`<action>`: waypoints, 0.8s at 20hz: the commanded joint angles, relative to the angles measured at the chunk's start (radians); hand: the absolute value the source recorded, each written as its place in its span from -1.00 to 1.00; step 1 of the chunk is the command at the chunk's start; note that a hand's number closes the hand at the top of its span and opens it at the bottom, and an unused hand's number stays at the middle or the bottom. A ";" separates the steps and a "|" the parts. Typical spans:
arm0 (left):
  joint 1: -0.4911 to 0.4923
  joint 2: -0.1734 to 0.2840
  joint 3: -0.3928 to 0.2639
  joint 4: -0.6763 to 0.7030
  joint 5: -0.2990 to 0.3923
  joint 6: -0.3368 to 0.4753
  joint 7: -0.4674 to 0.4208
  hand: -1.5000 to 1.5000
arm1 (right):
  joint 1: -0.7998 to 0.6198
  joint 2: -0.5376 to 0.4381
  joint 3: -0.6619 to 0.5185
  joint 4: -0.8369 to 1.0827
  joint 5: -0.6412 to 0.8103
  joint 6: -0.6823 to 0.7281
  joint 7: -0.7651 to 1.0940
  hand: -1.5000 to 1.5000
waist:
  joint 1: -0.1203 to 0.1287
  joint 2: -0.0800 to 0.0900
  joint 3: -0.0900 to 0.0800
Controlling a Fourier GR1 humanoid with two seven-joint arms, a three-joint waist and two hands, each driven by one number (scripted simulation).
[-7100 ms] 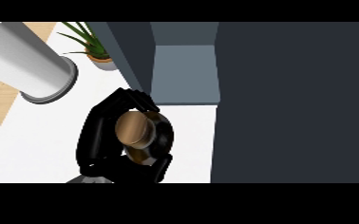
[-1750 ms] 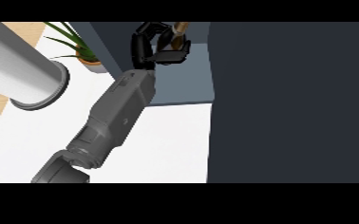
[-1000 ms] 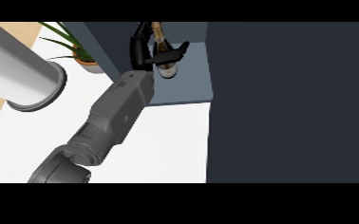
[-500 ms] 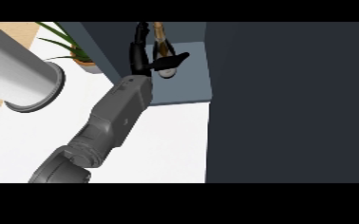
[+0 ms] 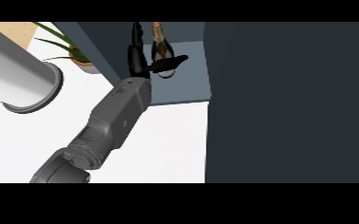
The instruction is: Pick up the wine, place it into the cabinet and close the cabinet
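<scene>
- One grey forearm (image 5: 116,118) comes in from the lower left of the head view and stretches up and to the right across the white worktop (image 5: 168,142) into the open cabinet (image 5: 186,76).
- The view does not settle whether this arm is the robot's left or right one; only one hand shows.
- The black hand (image 5: 140,59) is at the end of that forearm, inside the cabinet's opening, just left of the wine bottle (image 5: 163,50).
- The hand is spread: its fingers (image 5: 135,38) point straight up along the cabinet's left wall, and its thumb (image 5: 170,62) sticks out to the right.
- The thumb crosses in front of the lower part of the bottle; whether it touches the bottle cannot be told.
- Nothing is curled round the bottle, so the hand has hold of nothing.
- The wine bottle stands inside the cabinet on its grey-blue floor, with its neck towards the top of the view and its wider body below.
- The bottle is near the left side of the cabinet's opening, with bare floor to its right.
- A wide dark panel (image 5: 280,104) fills the right part of the view, from the cabinet's right edge on.
- A potted plant (image 5: 73,54) with long green leaves stands on the worktop left of the cabinet.
- A big grey cylinder (image 5: 24,83) lies slanted at the left edge of the view, beside the plant.
</scene>
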 commanded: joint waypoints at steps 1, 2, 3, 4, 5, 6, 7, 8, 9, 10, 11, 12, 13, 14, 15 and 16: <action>0.059 0.001 0.011 0.002 0.003 -0.017 -0.062 -1.00 | 0.017 -0.002 0.013 -0.067 -0.024 0.002 0.023 -1.00 | 0.010 0.000 -0.003; 0.008 0.001 0.011 0.002 -0.002 0.000 -0.018 -1.00 | 0.027 -0.015 -0.055 -0.037 -0.069 0.022 -0.017 -1.00 | 0.012 0.000 -0.001; 0.062 0.014 0.004 0.000 -0.010 -0.042 -0.064 -1.00 | -0.019 -0.006 -0.018 -0.079 -0.021 -0.038 0.059 -1.00 | 0.019 -0.002 -0.003; 0.053 0.025 0.012 0.007 -0.001 -0.064 -0.048 -1.00 | -0.018 -0.012 -0.024 -0.054 -0.049 -0.007 0.028 -1.00 | 0.004 0.006 -0.003; 0.041 0.019 0.002 0.006 -0.013 -0.071 -0.035 -1.00 | -0.033 0.018 -0.001 -0.006 -0.002 -0.025 0.002 -1.00 | 0.020 0.002 -0.003; 0.035 0.021 0.003 0.008 -0.014 -0.058 -0.033 -1.00 | 0.058 0.011 0.001 -0.044 -0.001 0.013 -0.024 -1.00 | 0.012 0.000 -0.002; 0.063 0.009 0.001 0.000 -0.015 -0.088 -0.072 -1.00 | 0.045 0.005 0.005 -0.079 -0.026 0.000 0.014 -1.00 | 0.007 0.001 -0.003; 0.044 0.026 0.006 -0.001 -0.010 -0.123 -0.043 -1.00 | -0.006 -0.019 -0.040 -0.044 -0.050 0.005 0.011 -1.00 | 0.007 0.004 -0.003; 0.070 0.020 0.002 0.000 -0.017 -0.130 -0.070 -1.00 | 0.014 0.002 0.014 -0.050 0.007 -0.003 0.010 -1.00 | 0.015 0.001 -0.003; 0.082 0.001 0.001 -0.001 -0.018 -0.135 -0.080 -1.00 | 0.015 0.007 0.009 -0.099 -0.033 -0.032 0.057 -1.00 | 0.016 -0.003 -0.003; 0.045 0.000 -0.002 -0.001 -0.021 -0.099 -0.067 -1.00 | -0.010 -0.029 -0.032 -0.092 -0.066 -0.021 0.079 -1.00 | 0.012 -0.002 -0.003; 0.049 0.010 -0.015 0.005 -0.037 -0.125 -0.061 -1.00 | 0.017 0.000 0.008 -0.088 -0.027 -0.024 0.053 -1.00 | 0.016 -0.003 -0.003; 0.050 0.022 -0.009 0.005 -0.031 -0.149 -0.050 -1.00 | 0.033 -0.021 -0.029 -0.089 -0.049 -0.004 0.041 -1.00 | 0.013 -0.002 -0.002; 0.022 0.001 -0.003 -0.003 -0.017 -0.130 -0.041 -1.00 | -0.002 -0.010 -0.003 -0.064 -0.030 -0.009 0.037 -1.00 | 0.009 -0.002 -0.003; 0.060 0.000 -0.006 0.005 -0.026 -0.162 -0.061 -1.00 | 0.020 -0.013 -0.009 -0.082 -0.044 -0.012 0.051 -1.00 | 0.013 -0.002 -0.003; 0.080 0.000 -0.017 -0.001 -0.029 -0.180 -0.067 -1.00 | -0.016 -0.005 -0.005 -0.034 -0.021 -0.015 0.029 -1.00 | 0.028 -0.006 -0.002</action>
